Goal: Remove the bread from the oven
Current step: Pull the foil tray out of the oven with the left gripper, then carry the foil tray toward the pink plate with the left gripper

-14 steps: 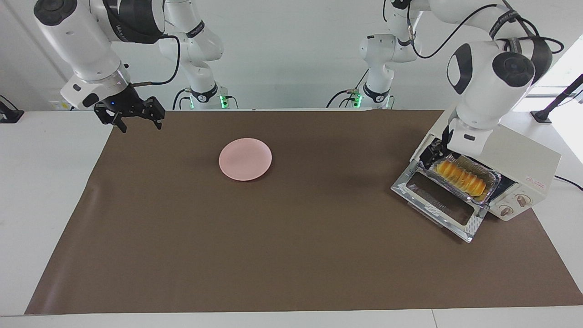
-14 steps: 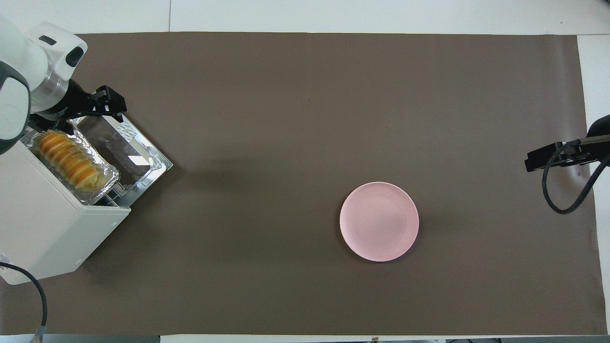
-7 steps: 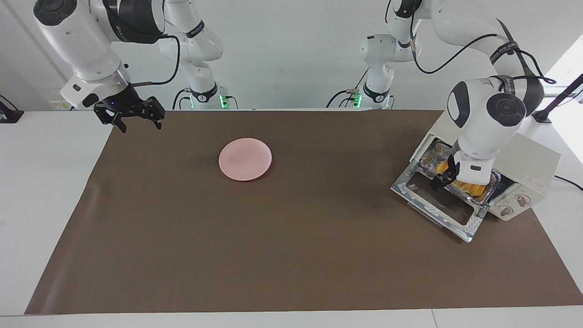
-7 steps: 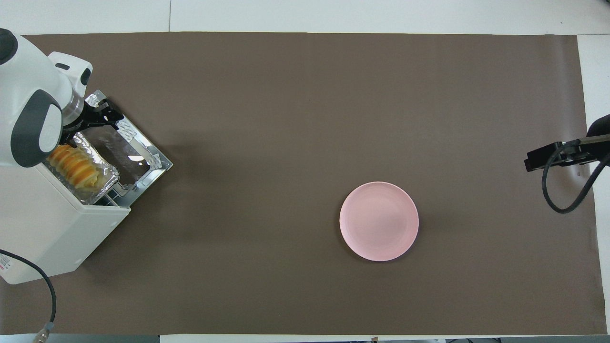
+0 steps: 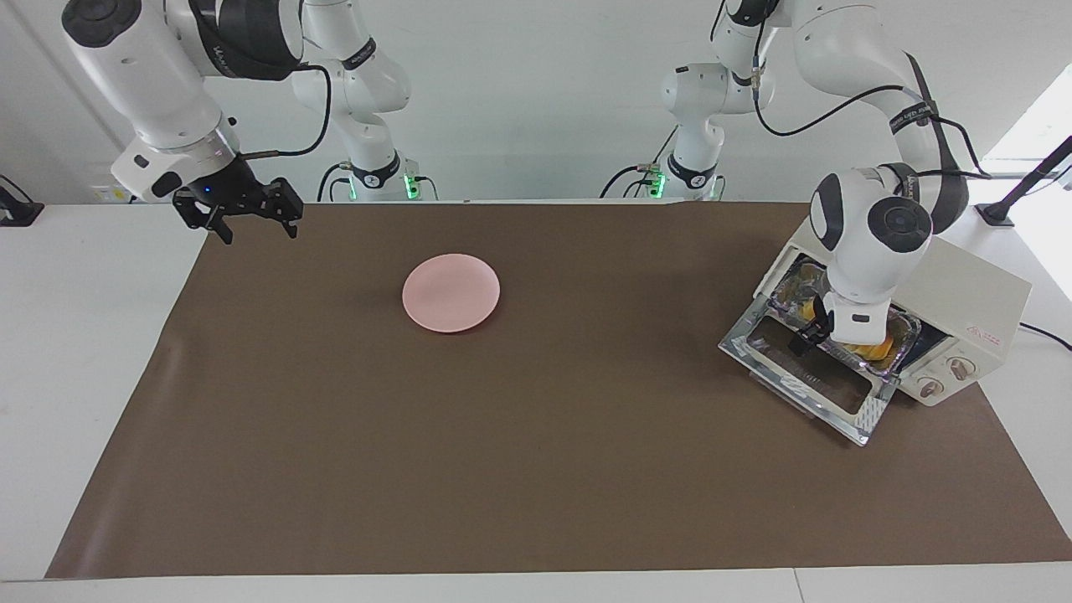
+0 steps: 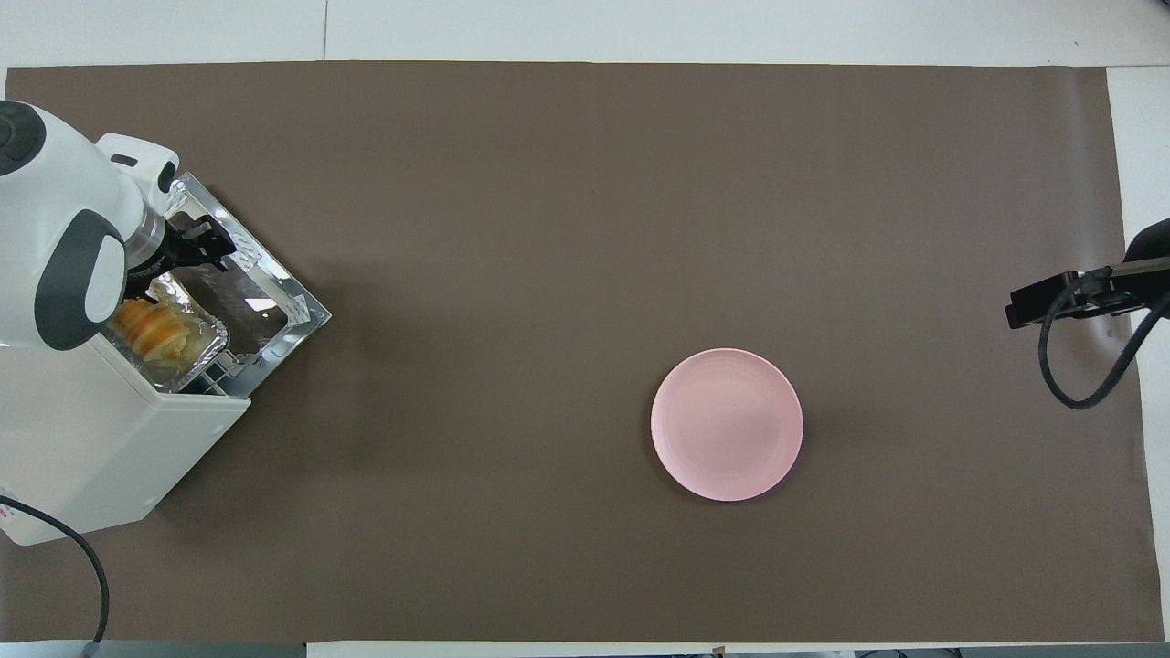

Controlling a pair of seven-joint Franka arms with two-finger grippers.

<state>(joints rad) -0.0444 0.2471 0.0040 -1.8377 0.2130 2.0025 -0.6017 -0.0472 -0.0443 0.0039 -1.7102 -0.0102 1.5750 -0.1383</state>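
The cream-white oven (image 5: 963, 289) stands at the left arm's end of the table with its glass door (image 5: 808, 381) dropped flat. The yellow-orange bread (image 5: 875, 349) lies in a silver foil tray (image 6: 212, 345) at the oven's mouth. My left gripper (image 5: 833, 339) is in the air by the bread's door side and covers part of it. One black finger (image 6: 206, 249) shows on the door side of the loaf, apart from it; the hand hides the other. One end of the bread (image 6: 155, 327) still shows. My right gripper (image 5: 239, 213) waits open in the air over the mat's edge at the right arm's end.
A round pink plate (image 5: 450, 293) sits on the brown mat, between the two arms and toward the right arm's end. The oven's knobs (image 5: 959, 367) face away from the robots. A black cable (image 6: 55, 539) runs off the oven's back corner.
My left gripper has swung from beside the tray's end to the loaf's door side and come lower, hiding part of the bread. The right arm has stayed still.
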